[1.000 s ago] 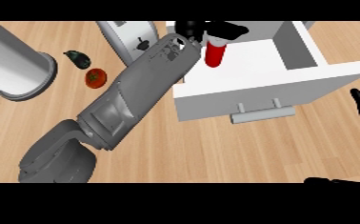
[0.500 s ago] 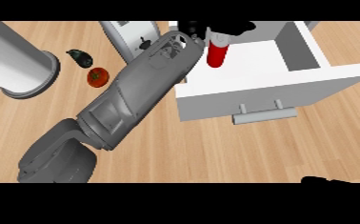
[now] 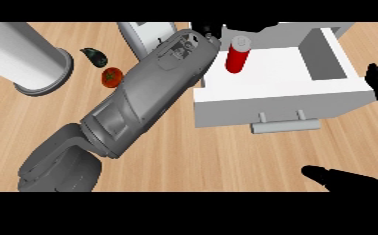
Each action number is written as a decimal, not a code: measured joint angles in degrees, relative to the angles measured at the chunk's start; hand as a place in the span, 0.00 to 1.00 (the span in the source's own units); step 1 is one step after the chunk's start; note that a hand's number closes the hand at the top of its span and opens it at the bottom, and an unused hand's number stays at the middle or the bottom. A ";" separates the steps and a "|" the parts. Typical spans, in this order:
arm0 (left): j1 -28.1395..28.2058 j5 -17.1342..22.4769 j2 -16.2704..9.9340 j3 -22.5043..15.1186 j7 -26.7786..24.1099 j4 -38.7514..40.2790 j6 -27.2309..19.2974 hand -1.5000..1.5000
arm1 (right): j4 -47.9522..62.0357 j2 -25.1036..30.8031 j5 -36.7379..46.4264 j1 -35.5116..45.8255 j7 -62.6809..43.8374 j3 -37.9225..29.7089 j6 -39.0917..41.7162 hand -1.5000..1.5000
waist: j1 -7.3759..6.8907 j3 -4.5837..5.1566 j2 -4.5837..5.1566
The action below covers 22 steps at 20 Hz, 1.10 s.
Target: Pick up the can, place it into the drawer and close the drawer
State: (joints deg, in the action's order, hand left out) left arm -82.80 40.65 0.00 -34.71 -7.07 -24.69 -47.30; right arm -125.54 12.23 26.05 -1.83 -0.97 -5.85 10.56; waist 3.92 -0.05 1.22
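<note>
Desk (image 3: 184, 164): pale wood, no writing.
Left forearm (image 3: 148, 104): grey, slanting up from lower left to the drawer's far left corner.
Cylinder (image 3: 29, 59): large, grey, at far left; unmarked.
Drawer (image 3: 280, 86): white, open, handle (image 3: 286, 125) toward the viewer. Closing not yet done.
White appliance (image 3: 144, 36): partly hidden behind the forearm; no legible label.
Left robot hand (image 3: 210, 30): black, only partly visible at the top edge, just above and left of the can; fingers cannot be told.
Right robot hand (image 3: 343, 179): dark, moving into view at the lower right edge; fingers cannot be told.
Can (image 3: 238, 55): red, pale top, upright inside the drawer near its back left; no brand readable. Placement apparently done or nearly so.
Tomato (image 3: 111, 76): red, on desk left of forearm.
Dark vegetable (image 3: 94, 55): just beyond tomato.
</note>
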 measured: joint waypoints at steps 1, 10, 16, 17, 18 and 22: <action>-0.14 0.16 -0.01 -0.23 0.19 -0.25 -0.59 0.00 | 0.10 0.41 2.34 0.23 -0.24 1.09 -0.16 0.00 | -0.18 0.00 -0.10; -0.06 0.01 -0.23 -0.02 1.23 -1.21 -0.79 0.00 | 12.80 1.75 22.86 4.23 2.19 9.81 -6.46 0.00 | -2.92 0.02 -0.69; 0.40 -1.83 -2.77 0.11 4.70 -4.37 -0.40 0.00 | 24.81 -0.61 31.77 7.67 2.37 12.25 -13.45 0.00 | -4.47 0.01 -1.15; 1.12 -2.22 -3.61 0.02 5.38 -5.73 -0.41 0.00 | 26.72 -0.91 32.10 7.92 3.14 11.88 -15.05 0.00 | -4.67 0.01 -1.25; 1.55 -2.43 -5.08 0.08 6.38 -6.70 0.24 0.00 | 28.19 -1.34 32.40 8.77 3.10 11.55 -15.87 0.00 | -4.82 0.01 -1.30; 3.91 -4.14 -8.44 -0.76 9.45 -11.40 0.53 0.00 | 37.15 -2.15 34.10 12.98 5.06 9.55 -21.19 0.00 | -5.56 0.38 -1.71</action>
State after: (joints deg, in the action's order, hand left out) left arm -78.88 36.51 -8.44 -35.47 2.38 -36.09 -46.77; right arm -88.39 10.08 60.15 11.14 4.09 3.70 -10.62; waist -1.64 0.34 -0.49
